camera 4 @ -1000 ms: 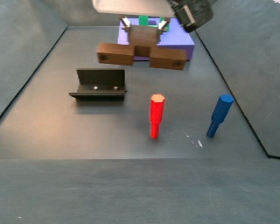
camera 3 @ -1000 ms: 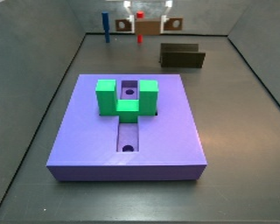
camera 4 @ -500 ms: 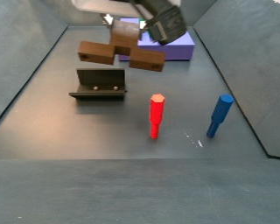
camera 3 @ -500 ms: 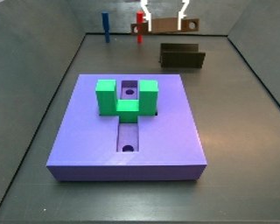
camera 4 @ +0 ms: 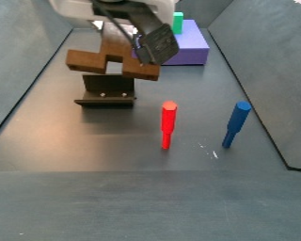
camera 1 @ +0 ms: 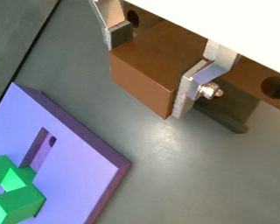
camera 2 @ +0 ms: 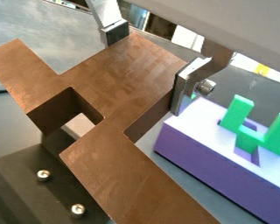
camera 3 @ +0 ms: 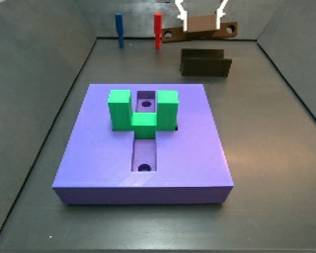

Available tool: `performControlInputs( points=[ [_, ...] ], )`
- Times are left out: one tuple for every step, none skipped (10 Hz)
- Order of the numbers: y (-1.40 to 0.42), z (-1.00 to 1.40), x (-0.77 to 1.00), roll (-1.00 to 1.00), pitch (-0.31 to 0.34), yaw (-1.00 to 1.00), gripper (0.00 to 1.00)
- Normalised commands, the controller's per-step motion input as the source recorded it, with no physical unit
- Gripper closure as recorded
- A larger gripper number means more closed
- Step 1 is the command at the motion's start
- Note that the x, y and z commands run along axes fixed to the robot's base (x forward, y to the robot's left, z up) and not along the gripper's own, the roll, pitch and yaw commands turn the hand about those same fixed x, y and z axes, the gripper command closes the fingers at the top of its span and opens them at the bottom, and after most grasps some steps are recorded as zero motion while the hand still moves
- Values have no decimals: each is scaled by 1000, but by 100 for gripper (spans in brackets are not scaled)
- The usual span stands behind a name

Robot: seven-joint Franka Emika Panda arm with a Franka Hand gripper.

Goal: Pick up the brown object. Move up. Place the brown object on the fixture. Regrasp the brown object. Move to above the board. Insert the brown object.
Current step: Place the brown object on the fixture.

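Note:
My gripper (camera 4: 123, 42) is shut on the stem of the brown object (camera 4: 108, 64), an orange-brown T-shaped piece. It hangs over the fixture (camera 4: 105, 90), a dark bracket on the floor. In both wrist views the silver fingers clamp the piece's sides: gripper (camera 1: 157, 57) on the brown object (camera 1: 152, 72), gripper (camera 2: 152, 57) on the brown object (camera 2: 108, 96). The fixture (camera 2: 35, 185) shows its screws below the piece. In a side view the gripper (camera 3: 201, 25) holds the brown object (camera 3: 200, 34) beyond the fixture (camera 3: 205, 63). The purple board (camera 3: 188, 148) carries a green block (camera 3: 139, 111).
A red peg (camera 4: 168, 124) and a blue peg (camera 4: 236, 124) stand upright on the floor beside the fixture; they also show as the red peg (camera 3: 158, 28) and blue peg (camera 3: 119, 28). Grey walls slope up round the floor. The board (camera 4: 191, 49) lies behind the gripper.
The gripper has carried the brown object away from the board and toward the fixture. It now hangs over the bracket. The grip has stayed shut.

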Motion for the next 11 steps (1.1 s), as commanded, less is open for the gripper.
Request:
performControlInputs(
  points=[
    [200,-111,954,-297,320,0,100],
    [17,-126,934,-297,360,-91,100],
    [20,-257,837,-297,311,-143,100],
    [43,-366,734,-331,237,-117,100],
    [94,-469,551,-357,97,-14,100],
    [86,-429,560,-309,43,11,100],
    [46,-343,457,-231,51,71,100],
    [3,-254,371,-191,23,94,100],
    [37,-263,237,-157,0,77,100],
    [37,-166,9,0,0,11,100],
    [0,0,-17,0,0,-11,100]
  ],
)
